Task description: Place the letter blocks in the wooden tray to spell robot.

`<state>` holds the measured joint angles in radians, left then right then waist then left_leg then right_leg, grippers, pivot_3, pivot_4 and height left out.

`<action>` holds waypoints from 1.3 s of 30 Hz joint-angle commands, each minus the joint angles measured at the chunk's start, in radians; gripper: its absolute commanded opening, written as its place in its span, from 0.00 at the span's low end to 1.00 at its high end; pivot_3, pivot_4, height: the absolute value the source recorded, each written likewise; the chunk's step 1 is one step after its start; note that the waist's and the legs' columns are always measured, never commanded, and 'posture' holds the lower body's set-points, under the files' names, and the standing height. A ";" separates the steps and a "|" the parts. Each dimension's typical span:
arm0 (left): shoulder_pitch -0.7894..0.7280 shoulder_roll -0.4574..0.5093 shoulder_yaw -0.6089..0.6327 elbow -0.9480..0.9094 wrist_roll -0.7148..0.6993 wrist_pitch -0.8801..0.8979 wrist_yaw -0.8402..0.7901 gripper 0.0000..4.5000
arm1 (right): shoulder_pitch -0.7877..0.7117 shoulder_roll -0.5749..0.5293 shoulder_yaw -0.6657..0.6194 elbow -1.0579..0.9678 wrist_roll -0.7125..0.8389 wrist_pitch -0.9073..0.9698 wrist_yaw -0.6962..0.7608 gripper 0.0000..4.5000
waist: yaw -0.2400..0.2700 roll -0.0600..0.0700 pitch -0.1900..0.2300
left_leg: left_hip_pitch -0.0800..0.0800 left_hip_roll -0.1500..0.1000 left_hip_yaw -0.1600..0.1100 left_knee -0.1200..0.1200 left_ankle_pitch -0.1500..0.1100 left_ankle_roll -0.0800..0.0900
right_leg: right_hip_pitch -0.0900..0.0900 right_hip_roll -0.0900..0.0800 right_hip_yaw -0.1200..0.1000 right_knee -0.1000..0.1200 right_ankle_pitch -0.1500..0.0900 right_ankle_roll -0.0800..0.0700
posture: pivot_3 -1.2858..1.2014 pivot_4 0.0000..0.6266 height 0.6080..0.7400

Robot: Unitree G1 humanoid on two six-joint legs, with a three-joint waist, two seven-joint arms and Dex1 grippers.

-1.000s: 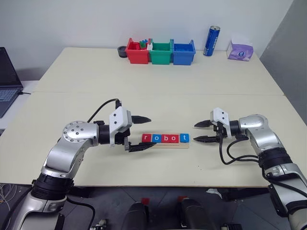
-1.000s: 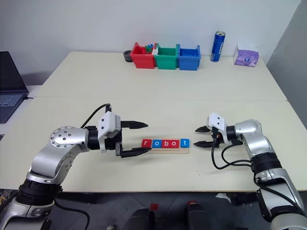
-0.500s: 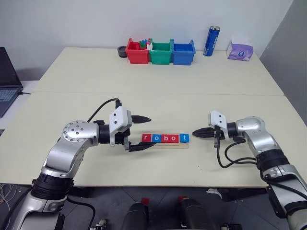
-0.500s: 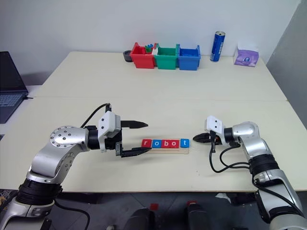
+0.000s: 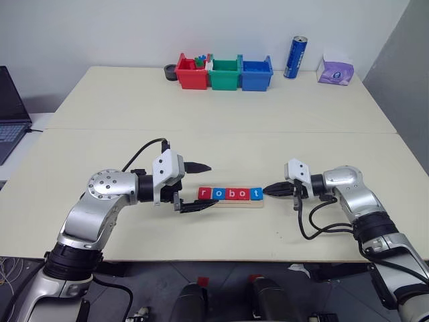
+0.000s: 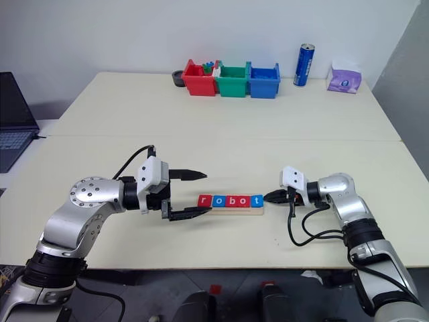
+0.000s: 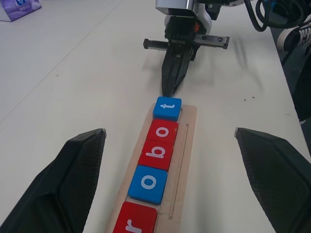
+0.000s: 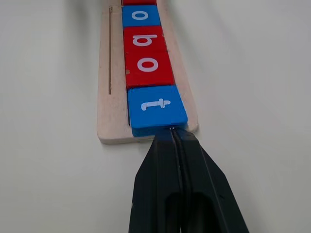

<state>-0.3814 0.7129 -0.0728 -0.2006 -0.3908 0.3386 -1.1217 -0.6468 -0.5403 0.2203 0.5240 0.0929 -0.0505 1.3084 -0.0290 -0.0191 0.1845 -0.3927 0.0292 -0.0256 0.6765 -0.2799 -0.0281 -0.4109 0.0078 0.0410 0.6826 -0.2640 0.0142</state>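
Observation:
Five letter blocks (image 5: pixel 231 194) lie in a row in the wooden tray (image 7: pixel 187 141) near the table's front, reading r, o, b, o, t. My left gripper (image 5: pixel 212 185) is open at the tray's left end, one finger (image 7: pixel 73 179) on each side of the row, holding nothing. My right gripper (image 5: pixel 267 190) is shut with nothing in it. Its closed tip (image 8: pixel 171 130) touches the outer edge of the blue t block (image 8: pixel 155 109) at the tray's right end.
Red (image 5: pixel 192 72), green (image 5: pixel 224 74) and blue (image 5: pixel 257 73) bins stand at the table's back. To their right are a blue can (image 5: pixel 295 58) and a purple tissue pack (image 5: pixel 335 70). A laptop (image 5: pixel 10 111) sits at the far left edge.
My right gripper has shut and moved left, so its tip now meets the t block and has nudged it slightly left. The left gripper and the other blocks have stayed put.

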 commanded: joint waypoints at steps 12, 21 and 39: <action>0.007 0.014 0.024 -0.053 -0.009 0.003 0.017 1.00 | -0.012 0.018 0.005 -0.034 0.004 0.006 0.014 0.01 | 0.000 0.000 0.000 | 0.000 0.000 0.000 0.000 0.000 0.000 | 0.000 0.000 0.000 0.000 0.000 0.000 | 0.52 0.24 1.00; 0.004 0.016 0.024 -0.054 -0.011 0.005 0.023 1.00 | -0.011 0.031 0.010 -0.047 0.004 0.014 0.009 0.01 | 0.000 0.000 0.000 | 0.000 0.000 0.000 0.000 0.000 0.000 | 0.000 0.000 0.000 0.000 0.000 0.000 | 0.52 0.24 1.00; 0.226 0.169 0.256 -0.083 -0.081 0.107 0.027 1.00 | 0.168 -0.131 -0.108 -0.596 0.193 0.453 -0.033 0.46 | -0.003 0.000 0.000 | 0.000 0.001 -0.003 -0.001 0.000 0.000 | 0.000 -0.001 0.000 0.000 0.000 0.000 | 0.52 0.24 1.00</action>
<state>-0.1664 0.8589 0.1283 -0.2467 -0.4525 0.4384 -1.0846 -0.4831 -0.6612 0.1375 0.0122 0.2499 0.3599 1.2953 -0.0319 -0.0187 0.1847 -0.3926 0.0306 -0.0289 0.6753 -0.2801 -0.0281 -0.4111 0.0073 0.0410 0.6826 -0.2642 0.0143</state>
